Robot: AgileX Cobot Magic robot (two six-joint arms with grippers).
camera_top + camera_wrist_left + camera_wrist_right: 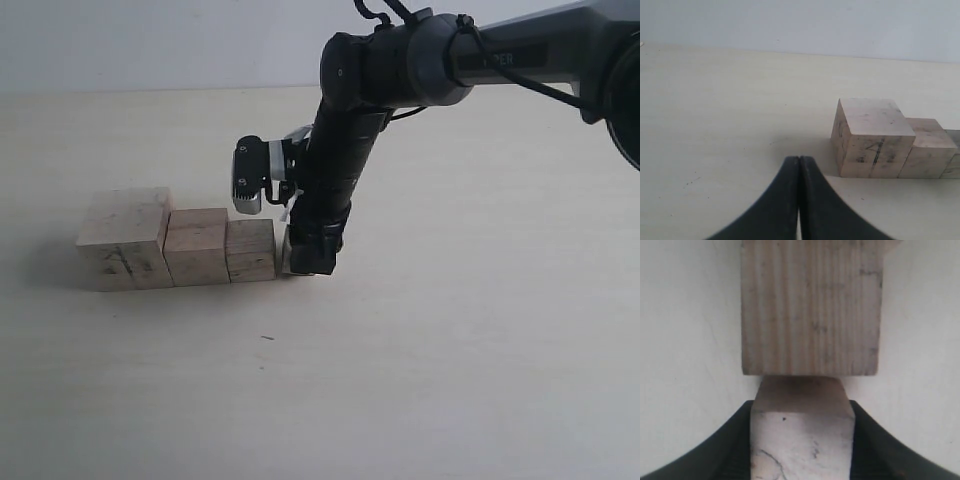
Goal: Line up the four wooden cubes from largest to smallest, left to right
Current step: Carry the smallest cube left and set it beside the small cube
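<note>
Closest in, under the right wrist camera: smallest cube (801, 440), clamped between the right fingers (732, 455), one on each side face. Its front face sits just short of the third cube (810, 310), a small gap visible. From across the room the row reads largest cube (125, 238), second cube (197, 245), then the third, all touching, sizes stepping down to the right. The right arm stands at the row's right end, hiding most of the small one. Fingertips are down at surface (450, 380) level; cannot tell if the cube's base is fully seated. Left fingers (785, 210) are pressed together, holding nothing, well above the surface and near the largest cube but apart from it. Risks as I judge them: too far a push along the row would shove the third cube and skew the line, since only a small gap is left. If the cube is not flat down, release could let it drop and rock away from its neighbour. A pad that sticks as the fingers part could twist so light a block or drag it out of line. Lifting out at an angle could clip the third cube's edge. A careless sweep by the left arm could knock the largest cube.
</note>
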